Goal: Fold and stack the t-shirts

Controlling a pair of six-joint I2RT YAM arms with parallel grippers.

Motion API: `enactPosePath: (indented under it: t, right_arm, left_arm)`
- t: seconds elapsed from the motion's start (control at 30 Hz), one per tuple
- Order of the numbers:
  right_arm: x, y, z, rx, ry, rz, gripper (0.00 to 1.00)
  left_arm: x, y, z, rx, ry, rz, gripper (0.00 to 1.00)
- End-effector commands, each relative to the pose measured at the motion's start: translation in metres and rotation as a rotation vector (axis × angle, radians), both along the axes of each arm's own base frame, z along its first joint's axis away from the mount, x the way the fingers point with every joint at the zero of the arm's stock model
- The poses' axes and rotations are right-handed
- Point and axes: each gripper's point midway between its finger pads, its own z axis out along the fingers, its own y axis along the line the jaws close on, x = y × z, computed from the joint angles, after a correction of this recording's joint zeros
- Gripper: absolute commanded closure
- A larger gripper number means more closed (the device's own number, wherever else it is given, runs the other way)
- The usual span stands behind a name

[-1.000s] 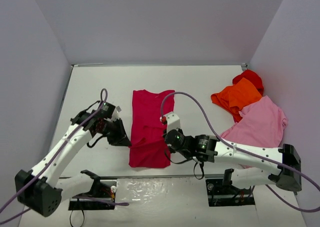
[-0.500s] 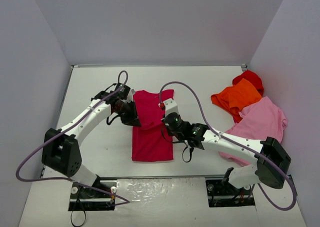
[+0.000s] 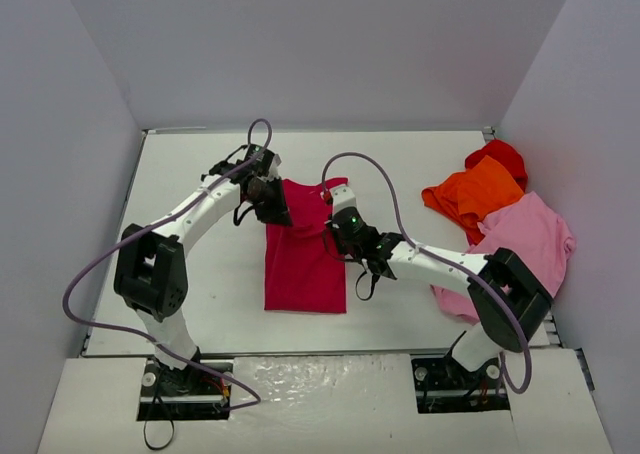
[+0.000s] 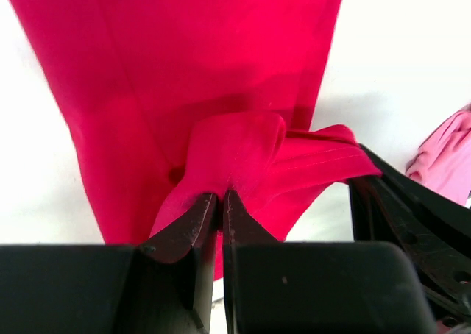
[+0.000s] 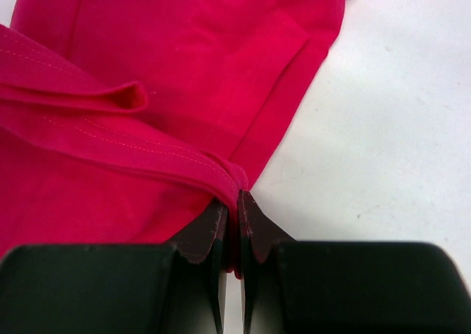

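Note:
The crimson t-shirt lies lengthwise mid-table, with one end lifted and doubled back over itself. My left gripper is shut on the raised cloth at its left side. My right gripper is shut on the stitched hem at its right side. In the left wrist view the gripper pinches a bunched fold above the flat crimson t-shirt. The right wrist view shows the gripper clamped on the rolled hem of the crimson t-shirt. At the right lie the orange t-shirt, bright red t-shirt and light pink t-shirt, unfolded.
The white table is walled at the back and both sides. The loose shirts overlap in a pile against the right wall. The light pink cloth shows at the right edge of the left wrist view, behind my right arm.
Both grippers, shut on the crimson shirt, have moved from its near end toward the far end, drawing the held cloth over the rest. The shirt's near edge has shifted slightly away.

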Motion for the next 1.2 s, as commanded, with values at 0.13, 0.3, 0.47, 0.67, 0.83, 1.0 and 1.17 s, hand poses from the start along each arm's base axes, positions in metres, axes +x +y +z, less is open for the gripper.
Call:
enactPosePath:
  t: [0.13,0.3,0.47,0.67,0.83,1.0,1.17]
  right_arm:
    - [0.047,0.006,0.020,0.095,-0.097,-0.012,0.91]
    - [0.062,0.011,0.014,0.117,-0.086,-0.011,0.91]
    - [0.074,0.020,0.011,0.119,-0.089,-0.010,0.95]
    - [0.087,0.028,0.015,0.107,-0.102,-0.003,0.95]
    - [0.095,0.030,0.018,0.093,-0.122,-0.009,0.88]
    - [0.098,0.020,0.011,0.045,-0.112,-0.056,0.41]
    - [0.098,0.004,0.030,0.049,-0.166,-0.129,0.26]
  left_arm:
    - [0.035,-0.003,0.019,-0.006,-0.108,0.016,1.00]
    - [0.031,0.006,0.004,0.009,-0.071,0.055,1.00]
    - [0.029,0.009,-0.004,0.004,-0.057,0.070,1.00]
    - [0.030,0.012,-0.005,0.002,-0.053,0.077,1.00]
    - [0.033,0.021,0.001,0.007,-0.068,0.092,1.00]
    - [0.034,0.030,-0.006,0.025,-0.043,0.114,0.95]
    - [0.031,0.042,-0.014,0.093,-0.013,0.150,0.10]
